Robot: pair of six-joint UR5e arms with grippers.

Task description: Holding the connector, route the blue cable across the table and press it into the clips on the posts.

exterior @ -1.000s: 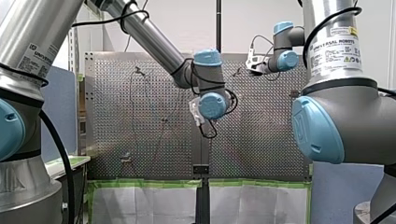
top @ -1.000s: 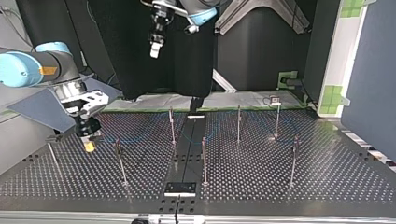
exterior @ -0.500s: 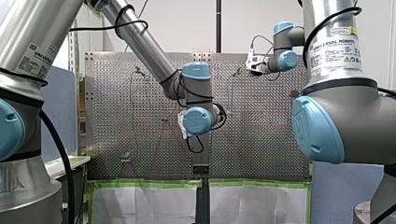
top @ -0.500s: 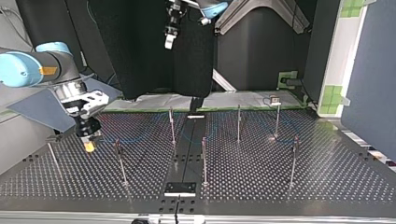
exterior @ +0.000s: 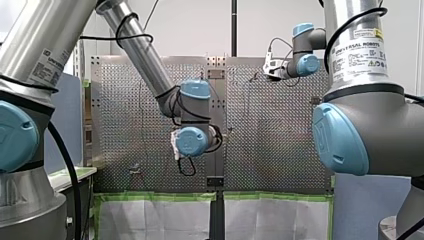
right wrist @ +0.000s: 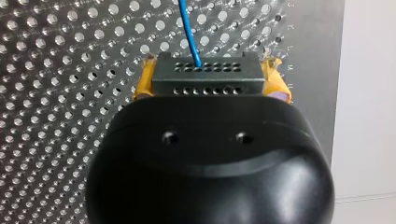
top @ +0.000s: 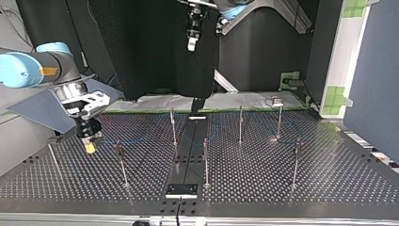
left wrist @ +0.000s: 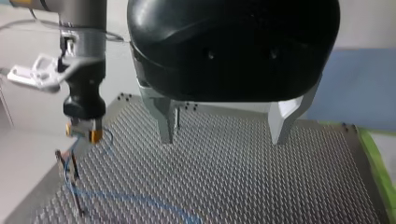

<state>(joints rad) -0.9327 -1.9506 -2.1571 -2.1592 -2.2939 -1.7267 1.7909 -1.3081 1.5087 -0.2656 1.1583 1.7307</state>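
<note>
Only wrist view: connector in right gripper.

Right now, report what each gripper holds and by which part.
My right gripper clamps the connector by its two ends, between yellow pads; the blue cable leaves its front. My left gripper is open, holding nothing.

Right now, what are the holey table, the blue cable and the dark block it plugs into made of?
The table looks like metal, dark and slightly shiny: it glints and has neat rows of drilled holes. The blue cable seems coated in smooth plastic or rubber; it bends in soft curves. The connector looks like matte dark plastic or metal, I can't tell which.
</note>
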